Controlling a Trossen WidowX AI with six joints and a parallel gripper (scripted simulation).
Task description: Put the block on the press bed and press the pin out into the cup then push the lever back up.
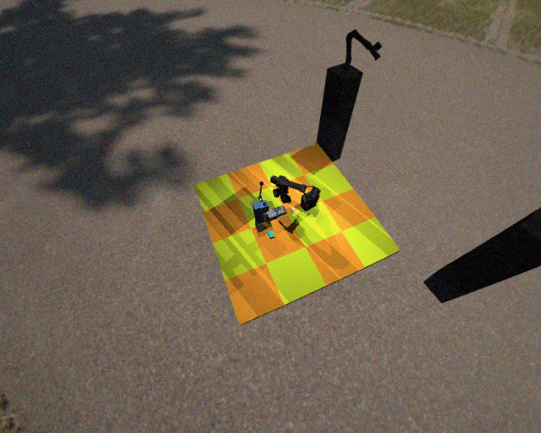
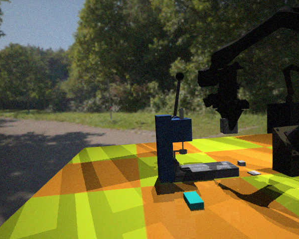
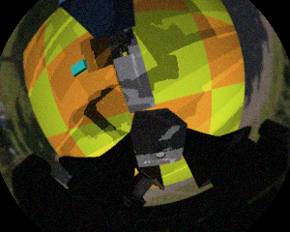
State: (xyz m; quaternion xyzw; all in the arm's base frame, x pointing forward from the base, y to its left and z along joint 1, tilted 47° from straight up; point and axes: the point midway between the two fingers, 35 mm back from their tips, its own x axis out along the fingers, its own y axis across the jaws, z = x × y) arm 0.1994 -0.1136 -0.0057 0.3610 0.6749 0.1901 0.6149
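My gripper is shut on the grey block and holds it in the air, above and beyond the outer end of the press bed. A small pale round spot, perhaps the pin's end, shows on the block in the wrist view. The blue press stands upright. Its lever points up, and the thin punch hangs over the inner bed. I cannot make out the cup.
A cyan block lies on the checkered mat beside the press. A small grey cube and a flat pale piece lie off the bed's outer end, near the arm's base.
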